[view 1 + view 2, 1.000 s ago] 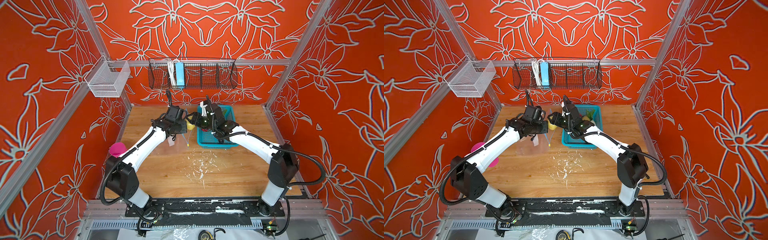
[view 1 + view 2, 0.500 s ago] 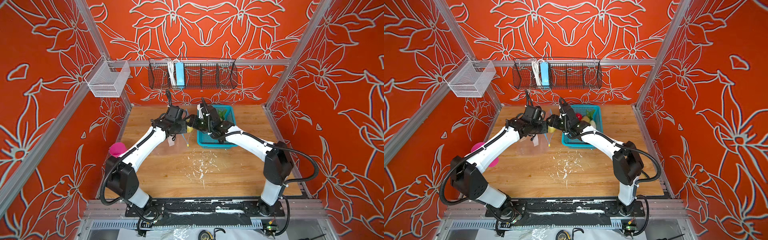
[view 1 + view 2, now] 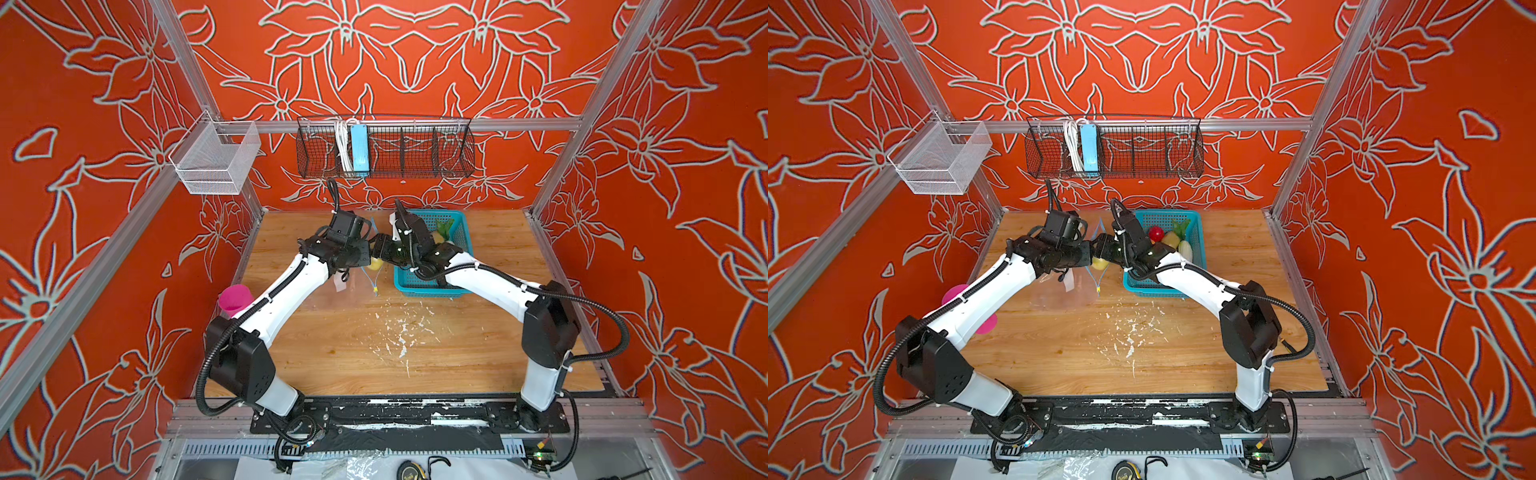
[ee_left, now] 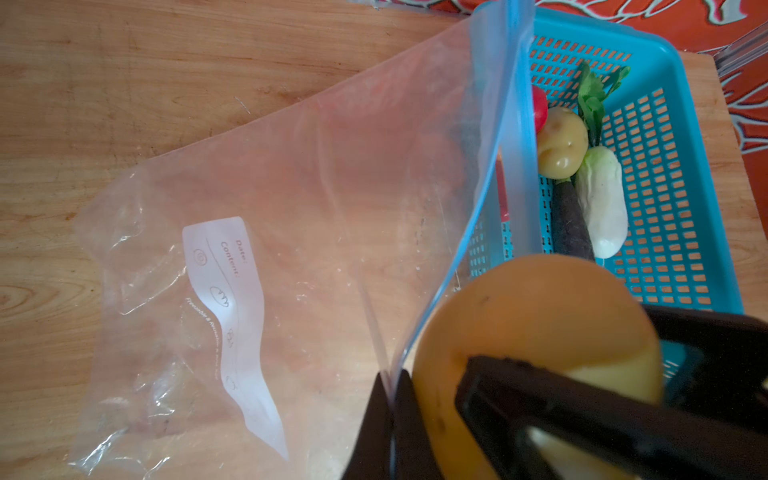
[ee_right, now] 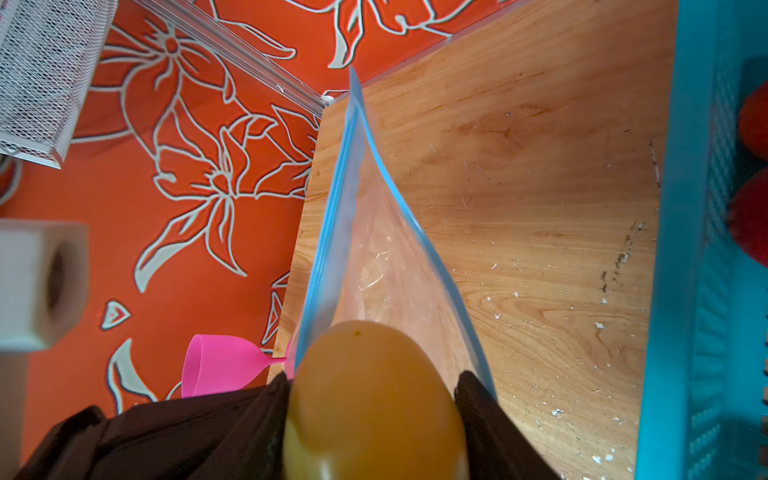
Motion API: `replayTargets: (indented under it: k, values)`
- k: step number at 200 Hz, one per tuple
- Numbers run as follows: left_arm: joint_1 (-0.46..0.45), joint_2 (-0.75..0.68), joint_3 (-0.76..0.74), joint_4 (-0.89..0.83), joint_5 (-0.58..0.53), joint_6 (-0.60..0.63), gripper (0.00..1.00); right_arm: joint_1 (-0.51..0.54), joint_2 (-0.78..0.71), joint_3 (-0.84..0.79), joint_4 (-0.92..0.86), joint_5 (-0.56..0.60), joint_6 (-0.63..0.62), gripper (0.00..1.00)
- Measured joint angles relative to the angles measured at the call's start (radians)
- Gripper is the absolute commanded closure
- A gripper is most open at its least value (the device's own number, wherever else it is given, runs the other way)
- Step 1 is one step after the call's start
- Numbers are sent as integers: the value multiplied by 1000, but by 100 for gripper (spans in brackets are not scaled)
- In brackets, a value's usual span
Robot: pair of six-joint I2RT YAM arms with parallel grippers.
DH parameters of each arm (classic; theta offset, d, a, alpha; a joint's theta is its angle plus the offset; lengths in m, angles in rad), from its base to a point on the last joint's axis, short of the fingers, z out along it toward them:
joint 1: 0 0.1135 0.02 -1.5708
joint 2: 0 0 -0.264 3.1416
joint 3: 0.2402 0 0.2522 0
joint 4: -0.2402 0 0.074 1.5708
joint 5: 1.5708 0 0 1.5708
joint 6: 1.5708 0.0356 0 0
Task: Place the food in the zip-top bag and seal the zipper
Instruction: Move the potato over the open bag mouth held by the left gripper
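Right end effector (image 5: 374, 384): closed on a yellow-orange fruit (image 4: 536, 324), with one finger on each side. The fruit is held at the open mouth of the clear bag (image 4: 291, 208), next to the blue zipper strip (image 5: 321, 249). Left end effector (image 4: 390, 415): fully closed, pinching one edge of the bag mouth and holding it raised. The rest of the bag lies on the worktop (image 3: 374, 353), with its white label visible. Just beside it, the teal basket (image 4: 623, 37) holds a potato (image 4: 561, 145), a radish (image 4: 602, 199), an eggplant (image 4: 571, 224) and a red apple (image 4: 539, 110).
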Motion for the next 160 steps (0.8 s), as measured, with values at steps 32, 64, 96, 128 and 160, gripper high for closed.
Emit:
replayTargets:
  k: [32,64,96,128,160]
  values:
    - [35,-21,-3,7,15,-11,100,16,2,0,-5,7,-11,70]
    - [56,-57,-39,29,0,-10,100,31,17,0,-26,10,-23,70]
    - [56,-67,-32,28,-1,-9,100,40,44,34,-86,16,-40,70]
    - [56,-68,8,19,11,-15,100,43,49,76,-143,34,-66,70]
    - [56,-68,53,-6,19,-35,100,45,55,129,-200,63,-95,70]
